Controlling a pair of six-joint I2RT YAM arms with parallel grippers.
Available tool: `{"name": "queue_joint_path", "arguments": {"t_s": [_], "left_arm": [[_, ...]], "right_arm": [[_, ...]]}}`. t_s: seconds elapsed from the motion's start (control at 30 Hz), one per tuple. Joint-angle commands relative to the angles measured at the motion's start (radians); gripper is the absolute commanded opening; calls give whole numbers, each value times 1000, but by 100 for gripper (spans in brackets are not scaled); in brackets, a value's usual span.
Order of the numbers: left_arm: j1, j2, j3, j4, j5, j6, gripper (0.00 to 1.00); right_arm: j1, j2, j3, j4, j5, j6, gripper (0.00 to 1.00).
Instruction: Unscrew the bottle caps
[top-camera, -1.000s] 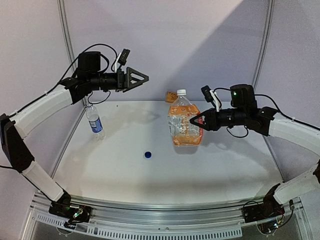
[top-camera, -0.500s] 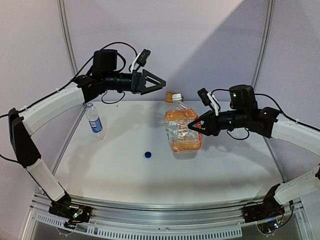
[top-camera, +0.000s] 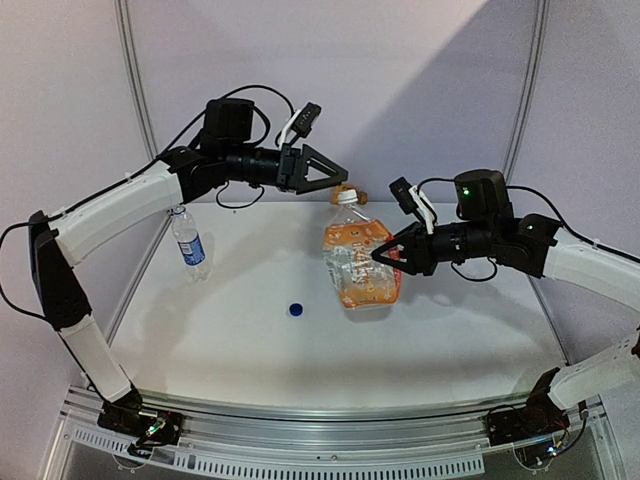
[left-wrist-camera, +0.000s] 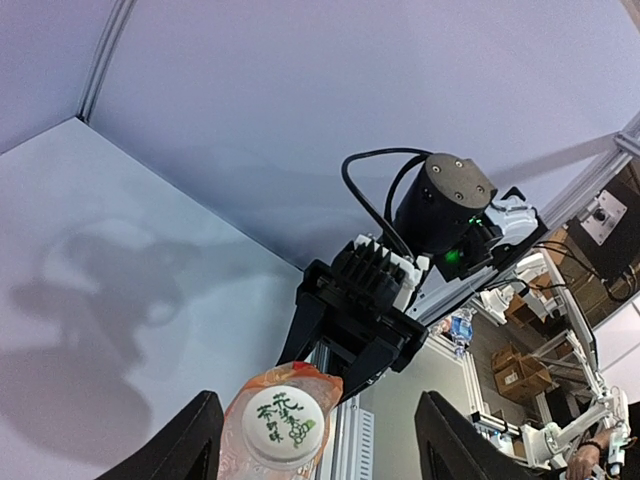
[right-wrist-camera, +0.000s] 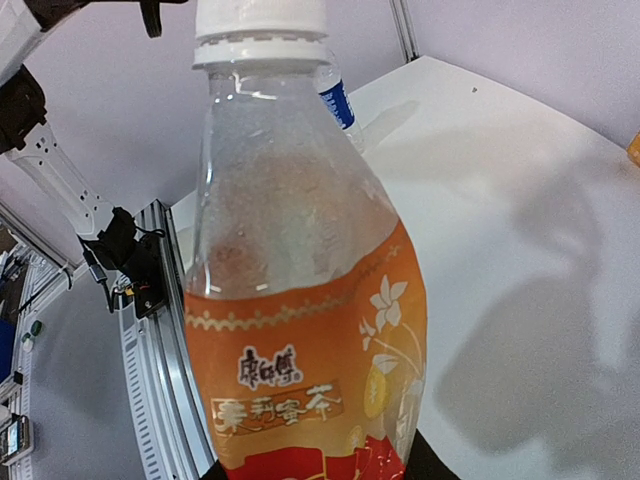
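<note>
The step in hand is the second cap. The dark blue cap (top-camera: 296, 309) already lies loose on the table (top-camera: 240, 340), and the slim water bottle (top-camera: 188, 240) stands well clear of both sets of jaws. The right gripper (top-camera: 385, 255) is clamped on the side of the orange tea bottle (top-camera: 358, 270). It holds the bottle tilted, with the neck pointing at the left gripper (top-camera: 340, 180). In the left wrist view the white cap (left-wrist-camera: 287, 425) sits between that gripper's fingers (left-wrist-camera: 190, 440). The cap is nearer the finger on the view's left and touches neither finger, since the jaws stand apart with a gap on both sides. The cap faces almost straight into the palm, with its printed top showing. The next move, as I judge it, calls for centring the cap between the pads, closing firmly on its rim and turning the wrist. Meanwhile the right jaws must keep the soft-walled bottle from twisting along or buckling. Compared with a second ago, the bottle is still held off the table but leans slightly more toward the left arm, with its base shifted. The left gripper has moved further right to the cap. The right arm has pushed further in behind the bottle, its hold unchanged.
</note>
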Motion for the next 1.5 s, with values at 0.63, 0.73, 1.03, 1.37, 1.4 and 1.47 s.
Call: {"name": "queue_joint_path", "arguments": {"t_s": [0.63,0.73,1.03,1.37,1.4,1.47], "left_arm": [[-46,58,56,-130,-46,67,47],[-46,59,56,-134,-44,69,35],[-51,74,63,-151,-45,66,5],[-87,151,173,-310,-242,12,0],[-94,160,184,-321,-269,-3,0],[-107,180,210,-351,-327,-34,0]], "right_arm": [[31,-8,37,4,31,4,0],[31,-7,41,1,34,2,0],[31,2,52,7,62,4,0],[31,65,104,-26,277,38,0],[34,72,109,-27,298,51,0],[49,91,121,-37,361,64,0]]}}
